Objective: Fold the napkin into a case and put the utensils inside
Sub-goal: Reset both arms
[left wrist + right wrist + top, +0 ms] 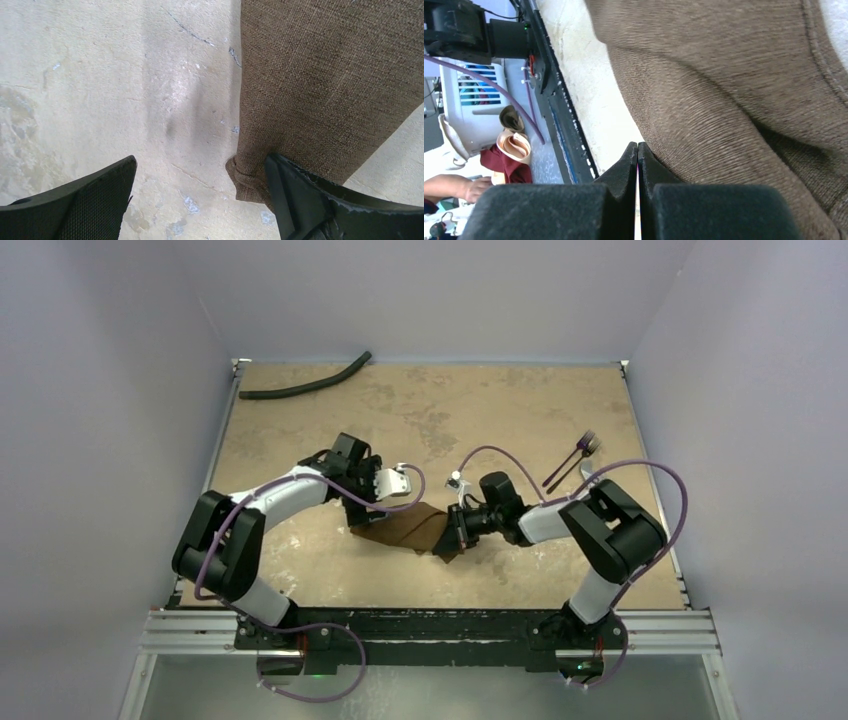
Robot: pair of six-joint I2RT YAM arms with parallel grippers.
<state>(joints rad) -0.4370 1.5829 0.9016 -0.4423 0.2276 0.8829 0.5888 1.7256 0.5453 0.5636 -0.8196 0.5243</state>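
Near rail (430,625): black, along the table's near edge, carrying both arm bases.
Right fingers (621,175): closed tight, the 2 pads meeting tip to tip, at the napkin's right end. The cloth lies against the right-hand pad; I cannot tell whether any of it is pinched between them.
Left fingers (95,195): spread wide, holding nothing. 1 finger is over bare table and the other rests at the napkin's hemmed corner, at its left end.
Napkin (405,528): brown woven cloth, lying folded as a band on the table just in front of the arms, between the 2 sets of fingers. The right wrist view shows overlapping layers and a stitched hem.
Table (450,400): mottled tan surface, worn pale in patches.
Utensils (572,460): slim dark purplish pieces lying side by side at a slant, far right on the table, well apart from the napkin.
Hose (300,388): black, curved, lying at the far left edge of the table.
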